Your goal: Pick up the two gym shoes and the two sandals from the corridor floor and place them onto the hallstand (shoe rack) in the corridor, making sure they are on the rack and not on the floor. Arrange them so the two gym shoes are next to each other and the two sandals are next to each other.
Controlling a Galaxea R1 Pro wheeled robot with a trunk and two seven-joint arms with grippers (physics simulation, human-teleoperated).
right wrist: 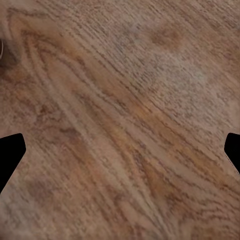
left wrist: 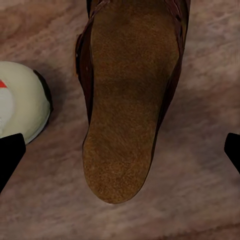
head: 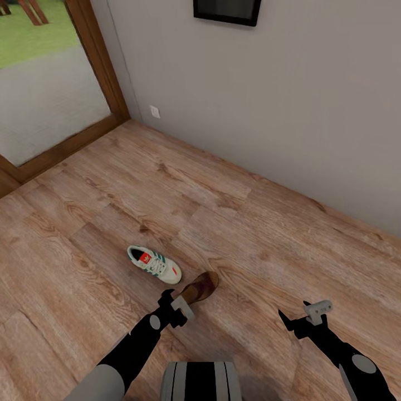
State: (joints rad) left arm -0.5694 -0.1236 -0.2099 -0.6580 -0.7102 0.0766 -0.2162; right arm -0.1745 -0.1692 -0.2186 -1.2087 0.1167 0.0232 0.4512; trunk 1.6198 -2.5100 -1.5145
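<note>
One sandal (left wrist: 131, 100) on the corridor floor (head: 267, 234) beside one gym shoe (head: 154, 264) (touching?); left gripper (head: 177, 308) and right gripper (head: 305, 318) both spread wide, holding nothing.

Even, soft rendered light fills the head view, brightest through the glass door (head: 50, 83), with no glare on the wall (head: 278, 100). Shadows are faint: a weak dark patch beside the sandal (left wrist: 131, 100) on the floor (right wrist: 130, 115). Both wrist views are blurred and pixelated, the wood grain smeared
</note>
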